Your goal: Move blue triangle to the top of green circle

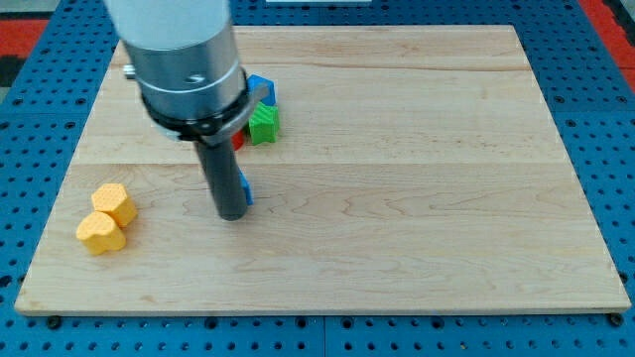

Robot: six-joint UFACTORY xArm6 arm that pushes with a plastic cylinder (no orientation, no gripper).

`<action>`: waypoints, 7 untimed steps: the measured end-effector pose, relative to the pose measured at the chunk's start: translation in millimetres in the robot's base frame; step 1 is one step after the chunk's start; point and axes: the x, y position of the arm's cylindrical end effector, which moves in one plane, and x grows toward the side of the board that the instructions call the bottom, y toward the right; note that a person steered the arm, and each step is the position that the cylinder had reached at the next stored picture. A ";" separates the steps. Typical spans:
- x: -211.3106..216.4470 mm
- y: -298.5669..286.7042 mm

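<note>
Blocks sit scattered on our wooden board (397, 198): at the view's left, two yellow blocks (107, 218) touch each other near the left edge. Our rod descends from the arm's grey housing (184, 55), and my tip (231, 213) rests left of centre, with a sliver of blue, apparently the blue triangle (245, 186), showing just beside the rod's right side, mostly hidden. We carry no pincer, so no open or closed state applies. Above, half behind the housing, a blue block (262, 89), a green block (264, 123) and a red scrap (238, 141) crowd together; shapes unclear. Rightward the board lies open to its edges. We read no lettering anywhere.
</note>
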 end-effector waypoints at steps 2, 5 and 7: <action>-36.6 -29.1; -74.2 -104.4; -51.0 -63.6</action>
